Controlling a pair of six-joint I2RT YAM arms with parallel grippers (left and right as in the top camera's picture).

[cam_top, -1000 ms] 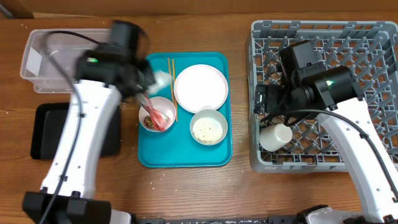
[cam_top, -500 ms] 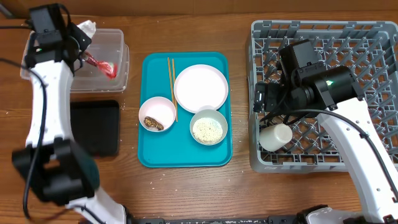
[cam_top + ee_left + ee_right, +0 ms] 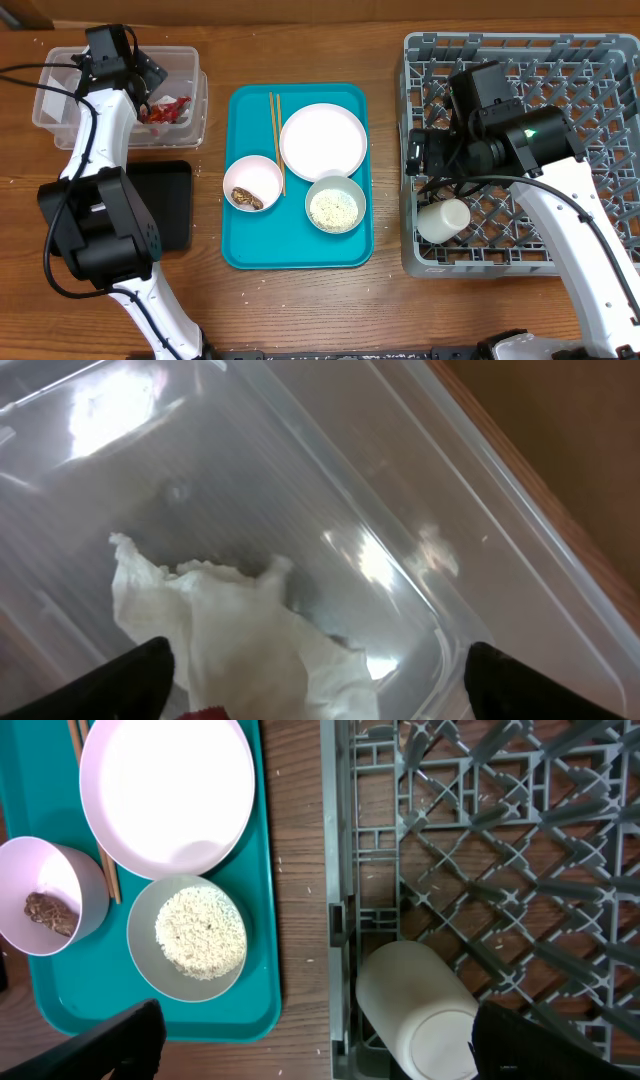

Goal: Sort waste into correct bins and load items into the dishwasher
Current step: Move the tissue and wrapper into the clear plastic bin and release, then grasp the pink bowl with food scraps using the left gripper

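two arms, both gaping empty | my left end effector [image 3: 322, 685] over napkin [image 3: 240, 635] in tub [image 3: 400, 510] | right end effector [image 3: 310, 1045] at rack [image 3: 480, 840] edge | wooden desk [image 3: 300, 300]

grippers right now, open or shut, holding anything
left gripper: open, holding nothing, over the crumpled napkin in the clear tub
right gripper: open, holding nothing, above the white cup in the dish rack

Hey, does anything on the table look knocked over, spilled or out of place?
The white cup lies on its side in the grey dish rack, by its left edge, rather than standing upright. A few white specks dot the table beside the teal tray.
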